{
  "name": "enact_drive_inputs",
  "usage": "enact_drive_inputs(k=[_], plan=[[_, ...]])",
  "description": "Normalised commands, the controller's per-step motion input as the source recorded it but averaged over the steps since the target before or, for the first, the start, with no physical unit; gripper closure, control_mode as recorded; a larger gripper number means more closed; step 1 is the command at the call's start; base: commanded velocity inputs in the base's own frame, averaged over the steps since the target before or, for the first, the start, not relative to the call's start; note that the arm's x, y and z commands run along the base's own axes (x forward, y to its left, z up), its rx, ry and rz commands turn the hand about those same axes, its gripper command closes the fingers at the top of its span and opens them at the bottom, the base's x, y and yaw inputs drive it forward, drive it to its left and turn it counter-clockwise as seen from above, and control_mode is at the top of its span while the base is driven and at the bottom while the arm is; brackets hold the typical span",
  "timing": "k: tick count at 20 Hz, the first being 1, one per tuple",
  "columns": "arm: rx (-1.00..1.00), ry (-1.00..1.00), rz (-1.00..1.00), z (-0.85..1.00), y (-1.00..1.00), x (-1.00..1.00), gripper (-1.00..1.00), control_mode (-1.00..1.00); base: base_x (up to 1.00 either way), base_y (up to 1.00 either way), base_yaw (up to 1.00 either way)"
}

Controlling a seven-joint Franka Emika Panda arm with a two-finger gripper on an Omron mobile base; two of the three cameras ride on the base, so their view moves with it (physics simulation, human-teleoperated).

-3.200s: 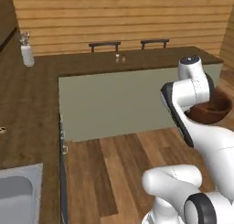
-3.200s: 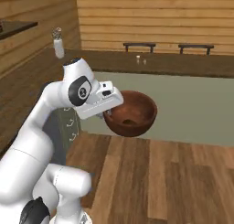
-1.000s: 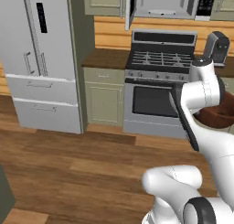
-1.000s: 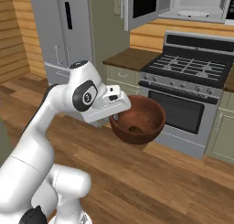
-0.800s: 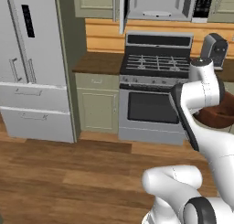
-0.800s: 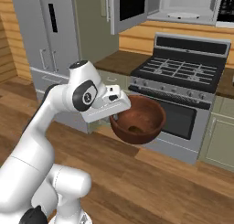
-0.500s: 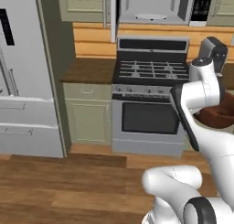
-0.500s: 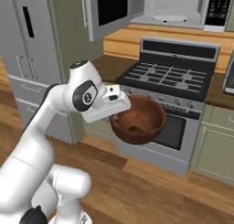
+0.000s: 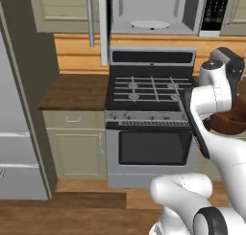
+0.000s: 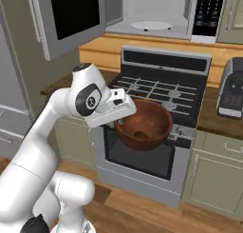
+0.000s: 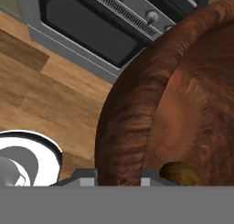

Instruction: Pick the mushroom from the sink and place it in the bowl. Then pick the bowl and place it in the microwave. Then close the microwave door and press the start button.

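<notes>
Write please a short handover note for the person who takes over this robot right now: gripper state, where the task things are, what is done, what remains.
Gripper: shut on the rim of the bowl, held in the air in front of the oven range.
Mushroom: a brownish lump lying inside the bowl, so the first step is done.
Microwave: above the range, microwave door swung open to the left, white turntable plate bare.
Left: lift the bowl into the microwave and release it, close the door, press the start button.

Bowl [image 11: 183, 104] cut by hand view's edge; mushroom [image 11: 180, 175] partly hidden.
</notes>
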Motion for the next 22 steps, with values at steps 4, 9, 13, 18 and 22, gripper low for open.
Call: enact_drive_inputs(k=[4,9,13,18,22], plan=[[0.00,0.00,0.00,0.00,0.00,0.00,1.00,1.00,1.00,0.00,-0.17],[0.00,0.00,0.00,0.00,0.00,0.00,1.00,1.00,0.90,0.24,-0.19],[0.00,0.00,0.00,0.00,0.00,0.00,1.00,1.00,0.52,0.30,-0.15],[0.00,0.00,0.00,0.00,0.00,0.00,1.00,1.00,0.40,0.23,-0.07],[0.00,0.00,0.00,0.00,0.00,0.00,1.00,1.00,0.59,0.31,-0.07]])
